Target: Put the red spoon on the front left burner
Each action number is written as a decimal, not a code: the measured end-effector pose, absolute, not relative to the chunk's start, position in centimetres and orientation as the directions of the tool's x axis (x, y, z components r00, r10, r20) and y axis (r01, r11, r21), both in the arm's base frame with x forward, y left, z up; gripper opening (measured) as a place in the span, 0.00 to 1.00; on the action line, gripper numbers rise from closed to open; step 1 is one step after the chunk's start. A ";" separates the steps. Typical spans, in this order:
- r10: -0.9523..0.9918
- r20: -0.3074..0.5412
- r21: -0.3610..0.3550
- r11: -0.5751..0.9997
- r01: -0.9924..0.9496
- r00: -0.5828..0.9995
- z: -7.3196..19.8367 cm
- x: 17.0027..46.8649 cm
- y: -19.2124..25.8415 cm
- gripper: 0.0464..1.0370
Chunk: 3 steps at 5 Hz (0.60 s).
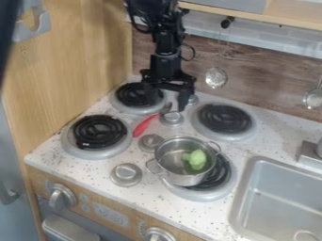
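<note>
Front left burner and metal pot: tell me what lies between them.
In the camera view, a small round metal knob sits between the burner and the pot, near the red spoon's handle end.

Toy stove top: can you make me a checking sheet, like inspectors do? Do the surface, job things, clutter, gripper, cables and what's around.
Surface: white speckled counter with four black coil burners
Job things: red-handled spoon lies on the counter, off the black coil front left burner
Clutter: shiny silver metal pot with a light green thing inside, on the front right burner; round silver knob-like pieces between burners
Gripper: black two-finger gripper at the spoon's dark end, jaws apart; can't tell if it touches
Cables: thin black loop beside the arm
Surroundings: grey sink, light wooden side panel, silver ladle with holes hanging behind
</note>
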<state>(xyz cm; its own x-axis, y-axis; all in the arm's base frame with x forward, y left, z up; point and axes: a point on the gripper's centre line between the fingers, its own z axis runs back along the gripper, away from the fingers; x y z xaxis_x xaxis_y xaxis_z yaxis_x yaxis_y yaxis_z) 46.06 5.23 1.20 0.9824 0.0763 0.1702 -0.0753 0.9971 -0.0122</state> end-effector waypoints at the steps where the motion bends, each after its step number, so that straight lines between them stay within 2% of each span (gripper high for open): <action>1: 0.074 0.135 0.035 0.996 -0.079 0.988 -1.7 47.8 6.3 0.96; 3: 0.046 0.037 0.097 0.994 -0.049 0.998 -4.4 48.6 8.1 0.96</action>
<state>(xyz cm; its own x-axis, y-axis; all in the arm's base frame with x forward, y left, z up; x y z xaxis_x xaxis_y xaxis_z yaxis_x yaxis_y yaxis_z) 48.61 8.09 -4.43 0.9982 0.0459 0.0374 -0.0494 0.9941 0.0966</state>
